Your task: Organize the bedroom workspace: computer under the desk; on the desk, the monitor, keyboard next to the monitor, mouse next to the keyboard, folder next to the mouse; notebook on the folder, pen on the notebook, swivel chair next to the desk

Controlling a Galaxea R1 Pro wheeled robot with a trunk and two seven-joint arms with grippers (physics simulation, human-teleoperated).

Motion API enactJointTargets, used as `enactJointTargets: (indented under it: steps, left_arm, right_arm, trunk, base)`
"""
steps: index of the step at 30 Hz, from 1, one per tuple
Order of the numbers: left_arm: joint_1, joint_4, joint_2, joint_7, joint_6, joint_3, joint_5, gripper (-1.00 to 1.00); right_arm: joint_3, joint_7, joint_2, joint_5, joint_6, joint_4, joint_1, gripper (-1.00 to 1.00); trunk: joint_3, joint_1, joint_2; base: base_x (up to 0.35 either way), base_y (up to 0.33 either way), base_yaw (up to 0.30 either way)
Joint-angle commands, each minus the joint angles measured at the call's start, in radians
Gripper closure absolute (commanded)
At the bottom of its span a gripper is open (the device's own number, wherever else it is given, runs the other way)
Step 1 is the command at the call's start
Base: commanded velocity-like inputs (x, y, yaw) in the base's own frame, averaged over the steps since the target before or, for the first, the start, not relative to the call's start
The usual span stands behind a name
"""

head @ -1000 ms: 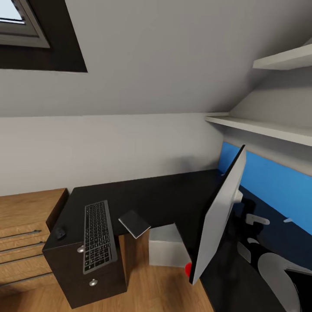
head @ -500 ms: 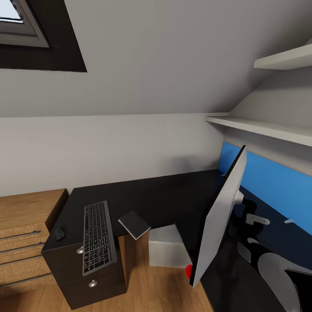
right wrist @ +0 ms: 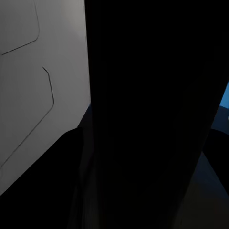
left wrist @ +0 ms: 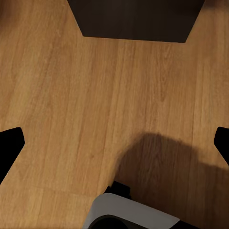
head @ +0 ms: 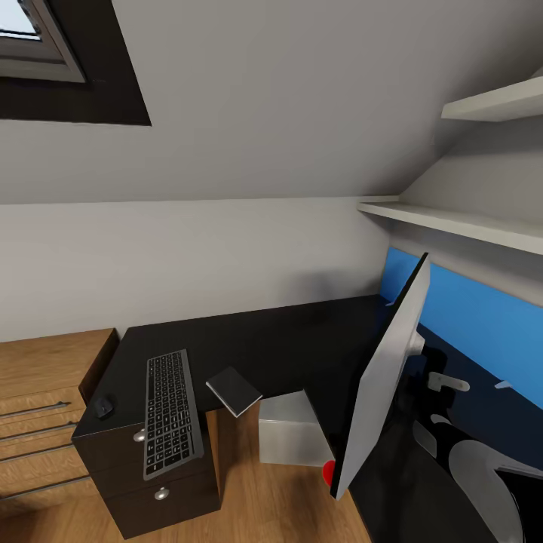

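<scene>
- The monitor (head: 385, 377) tilts on the surface (head: 286, 339), well apart from the keyboard (head: 172, 411).
- Judged: right it gently.
- Left end effector (left wrist: 114, 143) gapes wide; right's state: cannot tell.

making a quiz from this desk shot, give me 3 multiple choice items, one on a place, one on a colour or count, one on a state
1. Where does the mouse lie?
A. on the desk, by the keyboard
B. on the floor
C. on the shelf

2. What colour is the desk's back panel?
A. red
B. blue
C. green

3. How does the notebook sit on the desk?
A. fully on the top
B. standing on end
C. partly over the edge

Answers:
1 A: the mouse sits on the desk beside the keyboard.
2 B: the panel behind the monitor is bright blue.
3 C: a corner of the notebook juts past the desk's edge, above the floor and near the computer.
</scene>
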Motion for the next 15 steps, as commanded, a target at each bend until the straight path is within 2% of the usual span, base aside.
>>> enactJointTargets:
  steps: [1,15]
  left_arm:
    - [0.000,-0.002,0.001,0.008,-0.004,-0.008,0.008,-1.00]
    - [0.000,-0.002,0.001,0.008,-0.004,-0.008,0.008,-1.00]
  right_arm:
    - [-0.001,0.004,0.000,-0.006,-0.006,0.000,-0.001,1.00]
    - [-0.001,0.003,0.000,-0.006,-0.010,0.000,-0.001,1.00]
  trunk:
    - [-0.001,0.000,-0.001]
    - [-0.001,0.000,-0.001]
  base:
    - [0.000,0.000,0.000]
    - [0.000,0.000,0.000]
